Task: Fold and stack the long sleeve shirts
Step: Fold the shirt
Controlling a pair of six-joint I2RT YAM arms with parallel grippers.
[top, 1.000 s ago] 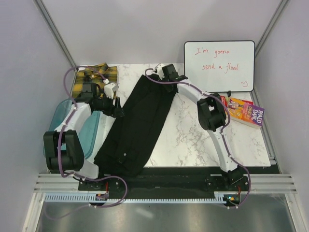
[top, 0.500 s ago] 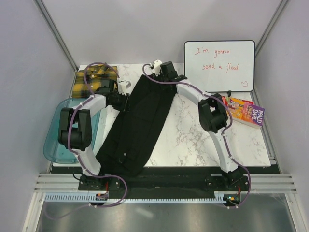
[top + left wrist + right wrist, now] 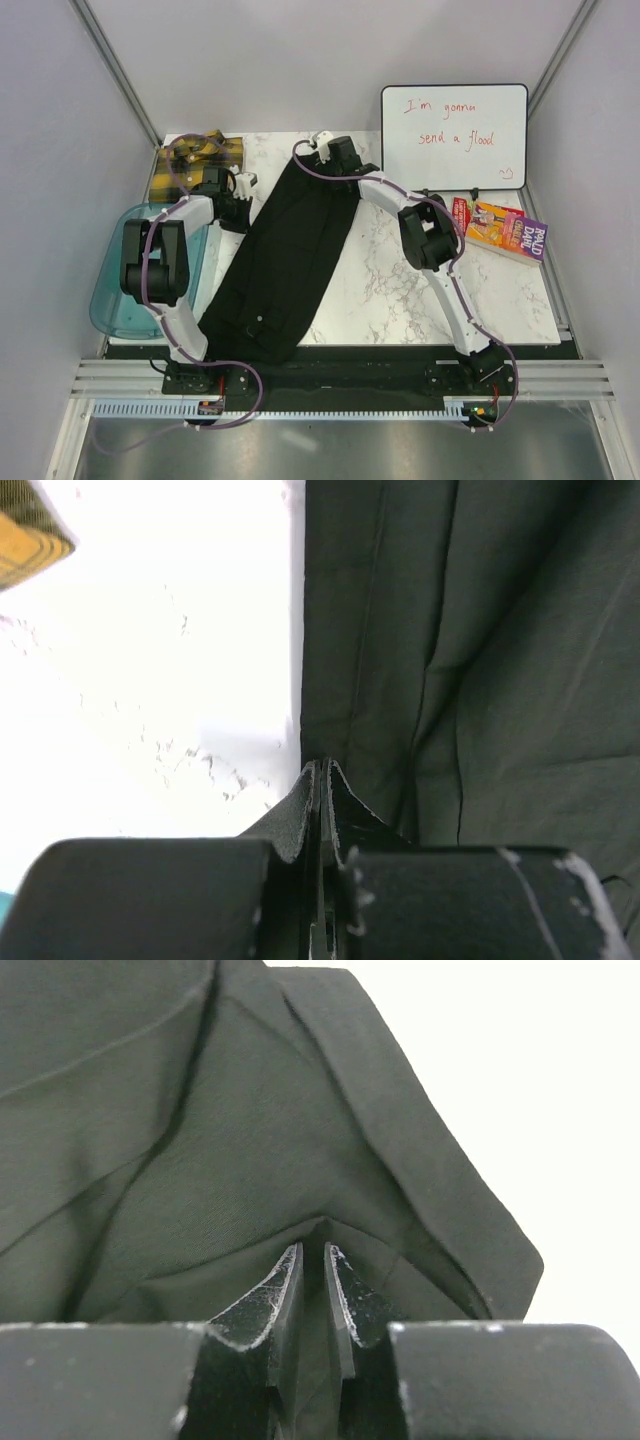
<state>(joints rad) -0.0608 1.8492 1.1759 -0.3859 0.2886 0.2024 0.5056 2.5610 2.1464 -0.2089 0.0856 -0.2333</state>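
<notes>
White marble-patterned counter (image 3: pixel 400 285) filled the booth floor between plain grey walls. At its left edge a translucent blue plastic tub (image 3: pixel 108 295) overhung the counter. In the far left corner lay the folded yellow-and-black plaid shirt (image 3: pixel 228 150), a corner of it also showing in the left wrist view (image 3: pixel 25 545).

Just right of the plaid shirt, the left claw (image 3: pixel 248 200) reached to the left hem of the plain black long sleeve shirt (image 3: pixel 285 260). In the left wrist view its fingers (image 3: pixel 322 775) were pressed together on that hem, with the dark cloth (image 3: pixel 480 660) spreading to the right of them.

The black shirt lay as a long band running from the near left part of the counter diagonally up to the middle of the far edge.

At its far end the right claw (image 3: pixel 332 170) came down on the cloth. The right wrist view showed its fingers (image 3: pixel 315 1255) nearly together, pinching a raised tuck of the black fabric (image 3: pixel 200 1140).

A white dry-erase board with red handwriting (image 3: pixel 455 135) stood at the far right corner. In front of it, a colourful paperback book (image 3: pixel 505 232) lay along the right edge.
</notes>
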